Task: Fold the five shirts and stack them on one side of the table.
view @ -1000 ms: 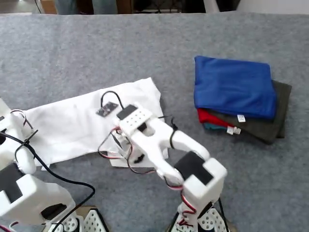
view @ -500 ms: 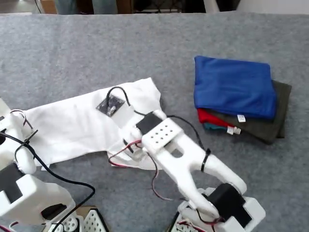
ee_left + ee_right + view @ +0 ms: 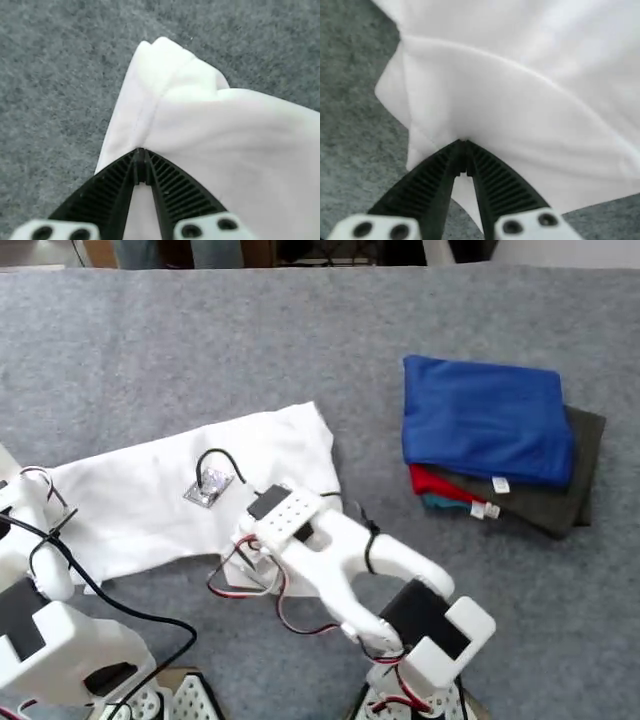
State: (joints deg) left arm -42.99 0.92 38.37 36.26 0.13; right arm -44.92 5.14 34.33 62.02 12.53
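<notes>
Left gripper [image 3: 141, 167] and right gripper [image 3: 465, 160] each have their jaws pinched tight on an edge of the white shirt [image 3: 140, 502], spread toward 8 o'clock on the grey table [image 3: 200, 340], with the folded stack [image 3: 490, 435] at 3 o'clock.

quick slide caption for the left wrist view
Left gripper shut on a folded edge of the white shirt, over the grey table cover.
</notes>
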